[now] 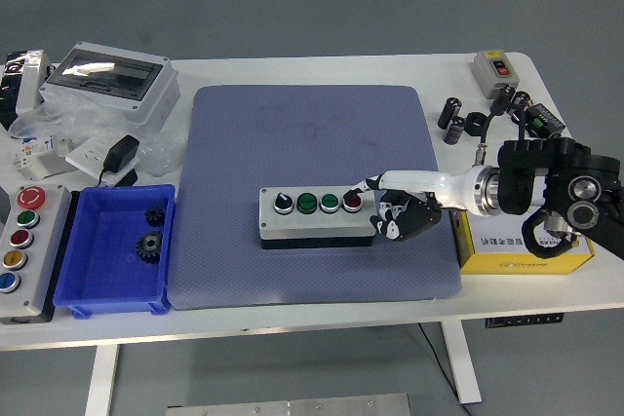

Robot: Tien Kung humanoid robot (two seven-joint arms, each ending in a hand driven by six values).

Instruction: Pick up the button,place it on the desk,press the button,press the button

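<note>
Right hand (395, 207), index finger extended and other fingers curled on nothing, sat at the right end of the button box (317, 215), fingertip over the red button (352, 202).
</note>
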